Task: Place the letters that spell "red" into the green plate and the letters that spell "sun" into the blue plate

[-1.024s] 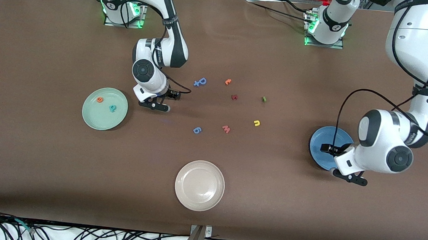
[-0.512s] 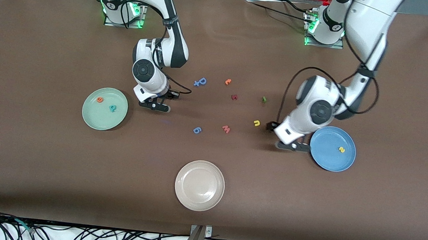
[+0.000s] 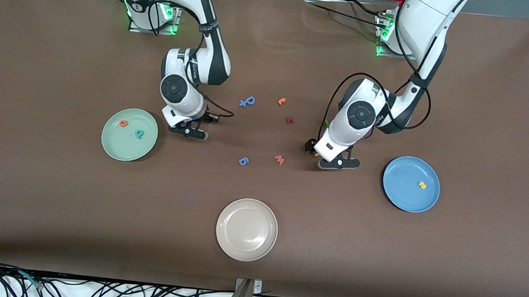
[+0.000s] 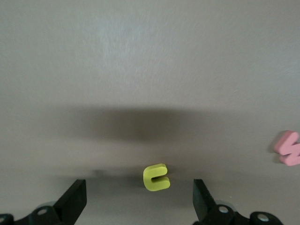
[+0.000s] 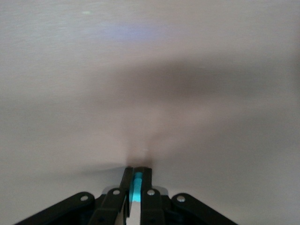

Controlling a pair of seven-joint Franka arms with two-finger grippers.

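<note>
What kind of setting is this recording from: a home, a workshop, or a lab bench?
Most likely a robotics lab bench. Two arms are bolted to a brown-covered table, cables trail along its edge, and the props are staged: small foam letters such as the yellow letter, plus the green plate, blue plate and cream-white plate.

You see the brown surface (image 3: 52,207) evenly lit from overhead, with soft shadows under both arms. Your wrist views look washed out and slightly blurred, each crossed by a broad dark shadow.
</note>
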